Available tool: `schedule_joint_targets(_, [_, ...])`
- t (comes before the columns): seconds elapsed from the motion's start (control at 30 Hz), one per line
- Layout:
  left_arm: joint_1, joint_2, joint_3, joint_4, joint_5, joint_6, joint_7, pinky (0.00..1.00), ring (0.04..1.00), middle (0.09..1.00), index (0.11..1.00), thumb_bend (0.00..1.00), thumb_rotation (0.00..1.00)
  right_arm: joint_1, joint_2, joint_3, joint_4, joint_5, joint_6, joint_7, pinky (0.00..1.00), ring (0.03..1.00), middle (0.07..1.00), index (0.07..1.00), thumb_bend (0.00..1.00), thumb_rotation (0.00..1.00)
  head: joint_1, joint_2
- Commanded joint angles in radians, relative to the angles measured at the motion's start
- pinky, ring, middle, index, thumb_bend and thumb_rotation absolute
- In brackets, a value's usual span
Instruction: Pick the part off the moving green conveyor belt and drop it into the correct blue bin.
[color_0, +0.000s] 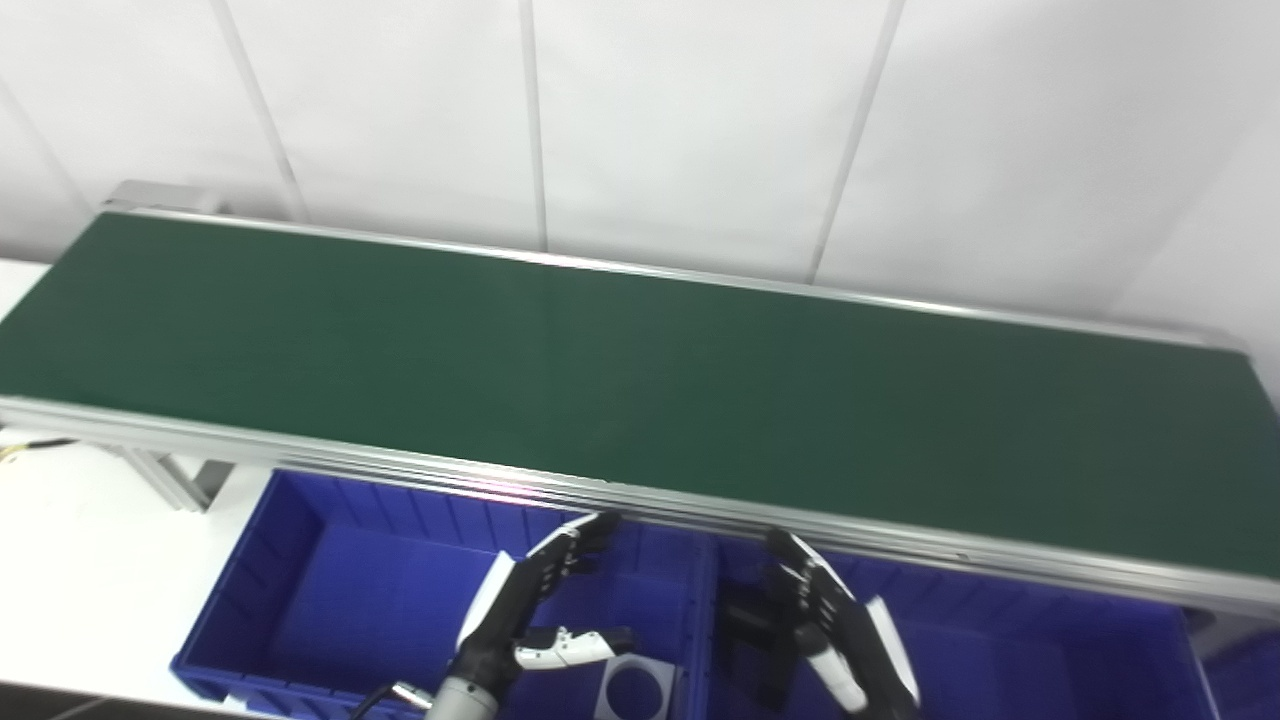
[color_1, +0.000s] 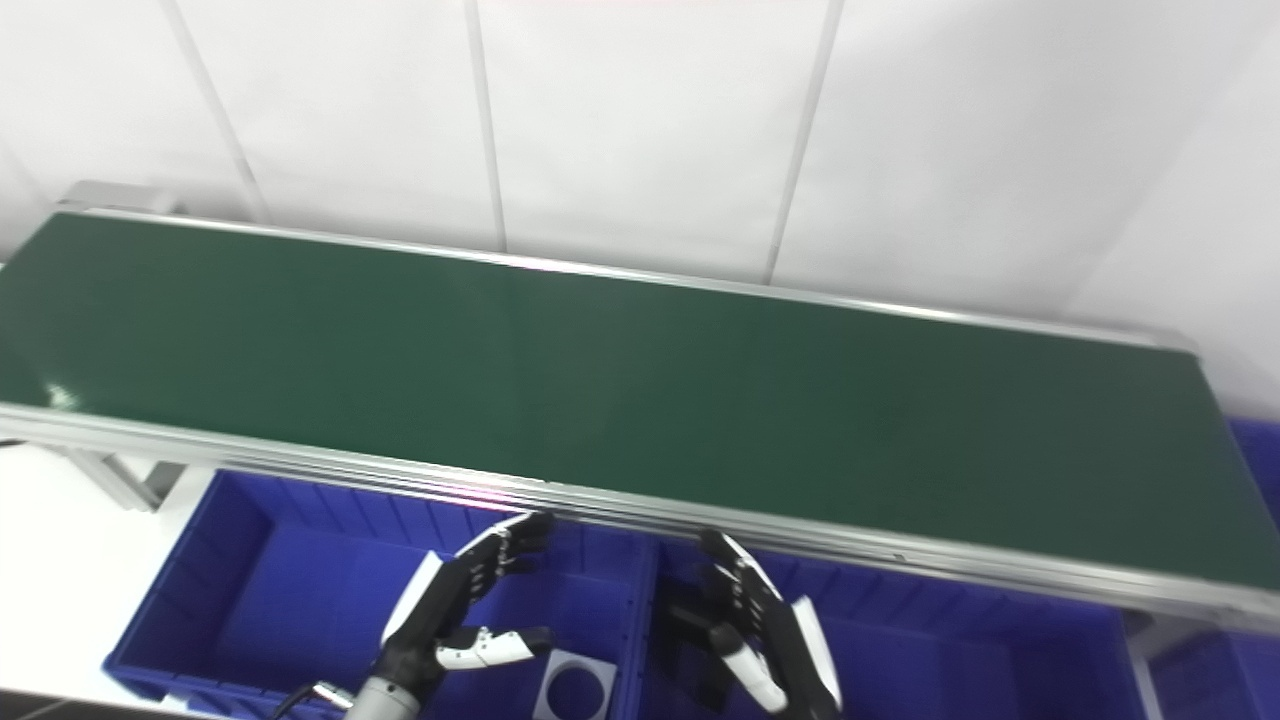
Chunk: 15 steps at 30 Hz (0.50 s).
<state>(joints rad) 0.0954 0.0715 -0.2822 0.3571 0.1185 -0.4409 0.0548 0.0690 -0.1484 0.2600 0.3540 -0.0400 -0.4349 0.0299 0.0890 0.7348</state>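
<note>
Left hand (color_0: 530, 610) is hovering over the left blue bin (color_0: 300, 600) w/ fingers spread and thumb sticking out toward 3 o'clock, grasping nothing afaict. Just below it at about 5 o'clock there's a grey square part w/ a round hole (color_0: 635, 692) lying in the bottom of that bin, near the divider wall. So one piece is already sorted, or at least it's sitting in there.

Moving right: right hand (color_0: 835, 625) is over the right blue bin (color_0: 1000, 660), also released, fingers apart and pointing up toward 11 o'clock, nothing in it. There's some dark stuff in the bin right beside it at 9 o'clock, prob black parts, but it's too murky to call.

Green conveyor belt (color_0: 640, 380) runs across the whole view from 9 to 3 o'clock, and tbh there's no part on it rn. Bare green all the way along, so the thing to pick isn't in view yet.

So imo the step in hand is just waiting/getting ready. To do it well: keep both hands loose and low near the belt's near rail (color_0: 700, 505), watch whichever end feeds the belt (can't tell direction from a still), and decide which hand goes by where the part ends up. Since the belt moves, aim a bit ahead of the part, come down from above w/ fingers wide, then close. Check shape/colour b4 dropping so it matches what's already in each bin.
</note>
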Motion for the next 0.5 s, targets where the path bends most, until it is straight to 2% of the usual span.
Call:
schedule_joint_targets(0.0, [-0.016, -0.008, 0.012, -0.017, 0.006, -0.029, 0.019, 0.80, 0.837, 0.860, 0.830, 0.87, 0.52, -0.004, 0.003, -0.010, -0.027, 0.014, -0.035, 0.018, 0.80, 0.828, 0.878, 0.879, 0.87, 0.93, -0.005, 0.004])
schedule_joint_targets(0.1, [-0.013, -0.011, 0.019, -0.020, 0.003, -0.029, 0.018, 0.80, 0.836, 0.859, 0.834, 0.88, 0.53, -0.005, 0.006, -0.014, -0.027, 0.008, -0.035, 0.021, 0.80, 0.828, 0.878, 0.877, 0.87, 0.93, -0.006, 0.004])
schedule_joint_targets(0.17, [-0.012, -0.009, 0.022, -0.022, 0.002, -0.029, 0.017, 0.79, 0.836, 0.854, 0.827, 0.87, 0.53, -0.005, 0.010, -0.013, -0.025, -0.001, -0.035, 0.014, 0.80, 0.828, 0.888, 0.881, 0.85, 0.92, -0.033, 0.002])
schedule_joint_targets(0.27, [-0.006, 0.002, 0.031, -0.026, -0.013, -0.029, 0.001, 0.80, 0.839, 0.856, 0.830, 0.87, 0.53, -0.004, 0.021, -0.003, -0.021, -0.020, -0.035, -0.005, 0.79, 0.828, 0.892, 0.884, 0.85, 0.92, -0.125, -0.004])
schedule_joint_targets(0.3, [-0.004, 0.006, 0.034, -0.027, -0.018, -0.029, -0.004, 0.80, 0.840, 0.857, 0.831, 0.87, 0.52, -0.004, 0.025, 0.001, -0.020, -0.029, -0.035, -0.013, 0.79, 0.827, 0.892, 0.883, 0.86, 0.92, -0.132, -0.005])
schedule_joint_targets(0.33, [-0.002, 0.011, 0.039, -0.028, -0.026, -0.029, -0.010, 0.80, 0.837, 0.857, 0.833, 0.88, 0.52, -0.005, 0.032, 0.006, -0.018, -0.042, -0.035, -0.025, 0.78, 0.824, 0.889, 0.880, 0.88, 0.93, -0.176, -0.011])
schedule_joint_targets(0.43, [0.002, 0.024, 0.057, -0.026, -0.067, -0.029, -0.045, 0.80, 0.837, 0.853, 0.831, 0.89, 0.52, -0.009, 0.048, 0.025, -0.007, -0.068, -0.035, -0.055, 0.77, 0.821, 0.887, 0.881, 0.87, 0.92, -0.228, -0.019])
schedule_joint_targets(0.47, [0.004, 0.030, 0.063, -0.026, -0.081, -0.029, -0.059, 0.80, 0.836, 0.851, 0.830, 0.89, 0.52, -0.010, 0.054, 0.032, -0.003, -0.075, -0.035, -0.066, 0.77, 0.822, 0.890, 0.883, 0.86, 0.92, -0.276, -0.027])
